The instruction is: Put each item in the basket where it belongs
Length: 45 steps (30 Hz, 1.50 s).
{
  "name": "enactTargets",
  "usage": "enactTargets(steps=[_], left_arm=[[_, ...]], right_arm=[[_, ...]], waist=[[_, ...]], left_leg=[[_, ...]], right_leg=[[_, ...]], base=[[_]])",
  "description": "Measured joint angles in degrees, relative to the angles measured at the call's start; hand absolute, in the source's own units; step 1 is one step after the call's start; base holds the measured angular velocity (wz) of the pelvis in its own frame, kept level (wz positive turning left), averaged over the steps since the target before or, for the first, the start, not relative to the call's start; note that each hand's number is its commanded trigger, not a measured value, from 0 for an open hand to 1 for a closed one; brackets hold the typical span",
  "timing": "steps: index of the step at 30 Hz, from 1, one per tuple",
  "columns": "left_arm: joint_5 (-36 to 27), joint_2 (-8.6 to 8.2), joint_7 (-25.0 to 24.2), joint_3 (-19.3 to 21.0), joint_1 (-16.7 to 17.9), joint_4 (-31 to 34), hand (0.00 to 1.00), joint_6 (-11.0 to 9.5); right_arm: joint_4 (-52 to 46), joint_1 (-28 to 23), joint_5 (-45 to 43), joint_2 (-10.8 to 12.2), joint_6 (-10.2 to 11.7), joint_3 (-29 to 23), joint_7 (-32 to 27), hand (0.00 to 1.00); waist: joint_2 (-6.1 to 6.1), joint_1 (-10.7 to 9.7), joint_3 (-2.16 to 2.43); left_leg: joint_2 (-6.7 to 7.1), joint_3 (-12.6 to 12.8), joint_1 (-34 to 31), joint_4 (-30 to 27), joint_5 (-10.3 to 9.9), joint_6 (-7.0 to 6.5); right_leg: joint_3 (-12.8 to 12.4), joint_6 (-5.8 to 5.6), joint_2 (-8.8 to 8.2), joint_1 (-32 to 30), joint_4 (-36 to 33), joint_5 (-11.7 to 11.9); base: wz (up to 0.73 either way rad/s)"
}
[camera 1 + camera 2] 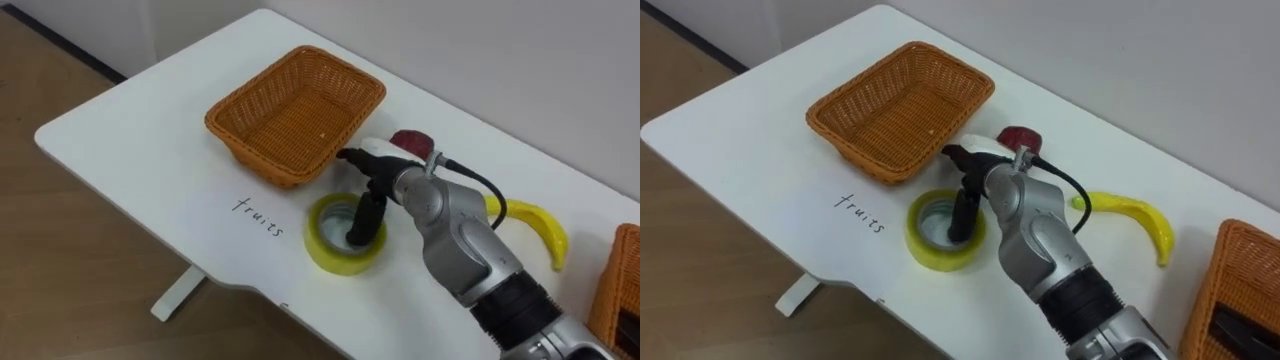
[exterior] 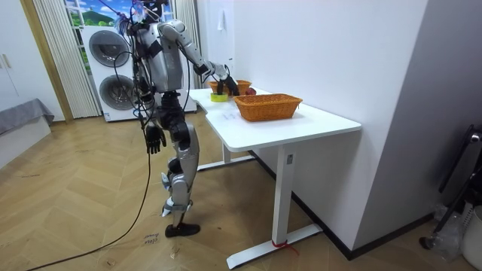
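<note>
The robot stands at the near left end of a white table [image 1: 120, 130], its left hand [image 2: 154, 139] hanging slack and open beside its thigh in the room view. On the tabletop's left part lies an empty wicker basket [image 1: 255, 160], with a handwritten label [image 1: 258, 217] on the table just near of it. Right of the label, close to the near edge, a roll of yellow tape [image 1: 325, 250] lies flat. The right hand [image 1: 378, 160] hangs over the roll's far side, and a dark part of it reaches down into the roll's hole, but it does not grip the tape yet. Just beyond the hand, a dark red apple [image 1: 410, 142] peeks out, partly hidden behind it. Further right a banana [image 1: 535, 222] lies on the table, its left end covered by the arm. At the right edge a second wicker basket [image 1: 612, 290] is cut off, with something dark inside, too little of it visible to name.
</note>
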<state>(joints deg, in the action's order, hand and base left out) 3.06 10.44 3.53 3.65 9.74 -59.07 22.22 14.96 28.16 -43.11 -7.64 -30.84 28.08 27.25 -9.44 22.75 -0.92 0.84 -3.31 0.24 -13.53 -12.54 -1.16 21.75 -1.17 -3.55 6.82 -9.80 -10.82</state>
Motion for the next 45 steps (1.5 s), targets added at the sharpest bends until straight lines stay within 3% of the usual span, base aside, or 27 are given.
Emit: enactTargets(steps=[12,19,25,30,36,41,45], left_arm=[[-0.02,0.03,1.26,0.01,-1.43,-1.24,0.0,-0.08],[-0.05,0.03,2.29,-0.61,-1.44,-1.64,0.0,-0.1],[-0.11,-0.39,3.69,-0.57,-1.19,-1.63,0.0,-0.16],[-0.16,-0.86,3.78,-0.39,-1.13,-1.62,0.0,-0.2],[-0.16,-1.1,3.73,-0.16,-0.23,-1.54,0.0,-1.24],[-0.2,-1.66,4.19,2.05,0.06,-1.12,0.0,-2.4],[-0.46,-2.18,4.92,2.28,0.07,-0.34,0.0,-3.27]], right_arm=[[-1.47,-0.08,-5.39,0.26,-3.02,1.34,4.84,1.0],[-1.81,-0.08,-5.66,0.24,-3.04,2.0,5.44,1.0],[-2.73,-0.15,-6.47,0.21,-3.02,1.98,6.09,1.0],[-2.89,-0.21,-6.17,0.07,-2.78,1.44,6.45,1.0],[-5.78,-3.86,-6.02,-0.26,-1.03,-3.23,6.66,1.0],[-9.63,-7.47,-4.66,-2.72,-0.33,-7.52,5.75,1.0],[-9.94,-7.9,-1.32,-3.74,-0.24,-11.07,4.46,1.0]], waist=[[-0.28,1.05,0.09],[-0.24,0.76,0.06],[0.28,-0.14,-0.26],[0.78,-0.79,-0.14],[2.2,-3.84,0.27],[3.15,-5.7,0.87],[3.45,-8.45,0.97]], left_leg=[[-0.05,0.15,0.08,0.0,0.0,0.0],[-0.07,0.2,0.12,-0.06,0.0,-0.01],[0.0,0.13,-0.02,-0.08,0.0,-0.03],[-0.01,0.14,0.13,0.02,0.0,-0.04],[0.1,0.02,0.42,-0.08,0.09,-0.15],[-0.03,1.68,0.43,0.95,0.57,-0.23],[0.02,2.1,0.61,1.04,0.67,-0.31]], right_leg=[[-0.55,0.0,-0.04,0.01,-0.03,0.0],[-0.68,0.0,-0.05,0.03,-0.03,0.0],[-0.98,0.0,-0.11,-0.08,-0.02,0.0],[-1.16,0.0,-0.07,-0.09,0.02,0.0],[-1.48,0.0,-0.14,0.04,0.02,0.0],[-3.17,0.0,-0.23,-0.99,-0.05,0.0],[-3.69,0.0,-0.31,-1.28,-0.15,0.01]], base=[[0.0],[0.0],[0.0],[0.0],[0.0],[-0.14],[-0.08]])
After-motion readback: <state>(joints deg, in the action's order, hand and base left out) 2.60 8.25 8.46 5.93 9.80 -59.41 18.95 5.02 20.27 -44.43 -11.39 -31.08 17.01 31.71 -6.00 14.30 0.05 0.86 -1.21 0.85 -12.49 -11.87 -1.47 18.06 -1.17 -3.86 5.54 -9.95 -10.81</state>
